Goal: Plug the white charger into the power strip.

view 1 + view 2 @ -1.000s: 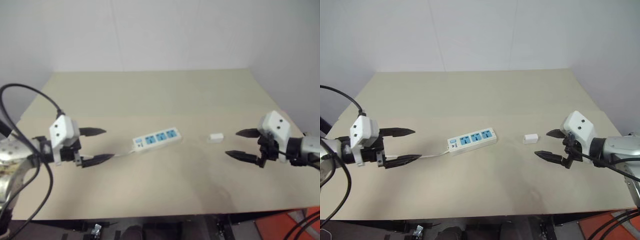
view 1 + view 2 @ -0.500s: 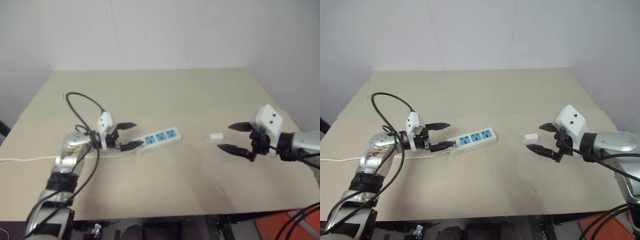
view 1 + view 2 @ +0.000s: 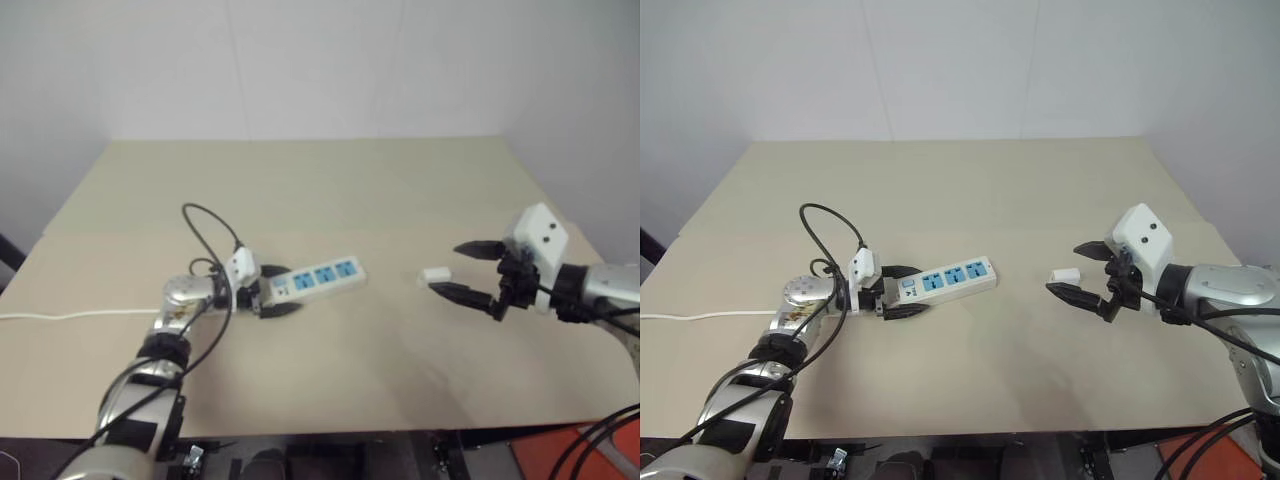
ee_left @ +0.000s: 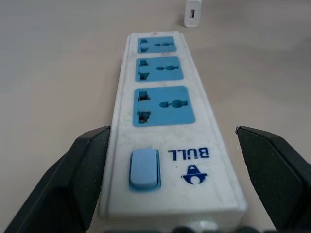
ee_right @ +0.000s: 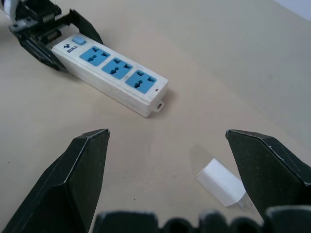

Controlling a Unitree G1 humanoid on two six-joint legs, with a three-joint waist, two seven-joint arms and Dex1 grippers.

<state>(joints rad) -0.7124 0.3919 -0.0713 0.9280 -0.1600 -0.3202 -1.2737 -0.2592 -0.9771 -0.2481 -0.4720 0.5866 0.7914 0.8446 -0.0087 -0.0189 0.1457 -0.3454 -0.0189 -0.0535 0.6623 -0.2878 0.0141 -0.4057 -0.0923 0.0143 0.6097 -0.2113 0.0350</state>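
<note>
The left gripper [image 3: 902, 292] is low on the table [image 3: 970, 190] at the power strip's switch end, its fingers [image 4: 73, 179] spread wide on either side of that end. In the left wrist view one finger lies right against the strip's side edge and the other stands apart, so nothing is clamped. The cord's exit from the strip is hidden behind the gripper; the white cord [image 3: 700, 316] shows again running off toward 9 o'clock, cut by the edge of the head view.

The power strip [image 3: 945, 281] lies flat near the table's centre, blue socket faces up. Its long axis runs from about 8 o'clock, at the switch, to 2 o'clock.

The right gripper [image 3: 1078, 271] hovers toward 3 o'clock of the strip, fingers wide apart and holding nothing, pointing toward the strip. The white charger [image 3: 1065, 274] lies on the table between the fingertips, as the head view shows, well apart from the strip's far end. Its long axis runs roughly 9 to 3 o'clock. In the right wrist view its end near the gripper is faint, and I cannot tell whether prongs are there.
</note>
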